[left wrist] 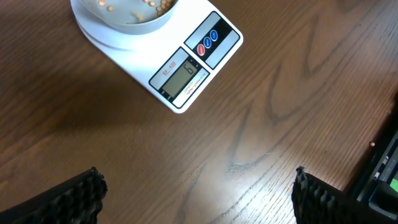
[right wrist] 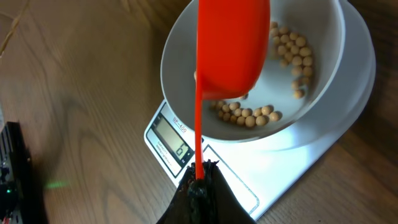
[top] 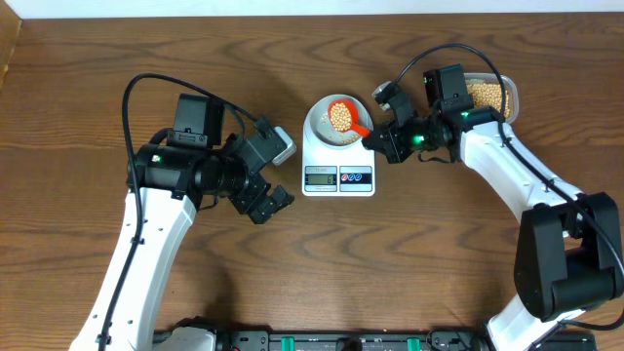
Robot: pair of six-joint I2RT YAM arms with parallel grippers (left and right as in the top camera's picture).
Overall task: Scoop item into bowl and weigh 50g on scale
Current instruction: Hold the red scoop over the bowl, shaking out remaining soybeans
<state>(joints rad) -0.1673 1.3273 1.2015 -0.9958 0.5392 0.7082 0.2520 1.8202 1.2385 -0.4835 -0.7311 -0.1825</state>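
Observation:
The white scale [top: 338, 174] lies at the table's middle with the small white bowl [top: 317, 127] on it. My right gripper [top: 375, 136] is shut on the handle of an orange scoop [top: 343, 117] full of tan beans, held over the bowl. In the right wrist view the scoop [right wrist: 231, 50] hangs above the bowl [right wrist: 329, 56], which holds a scatter of beans [right wrist: 249, 115]. My left gripper [top: 268, 205] is open and empty over bare wood left of the scale. In the left wrist view the scale [left wrist: 186, 68] has a lit display.
A clear plastic tub [top: 487, 95] of beans stands at the back right, behind my right arm. The table's front edge carries a black rail with green clamps [top: 322, 341].

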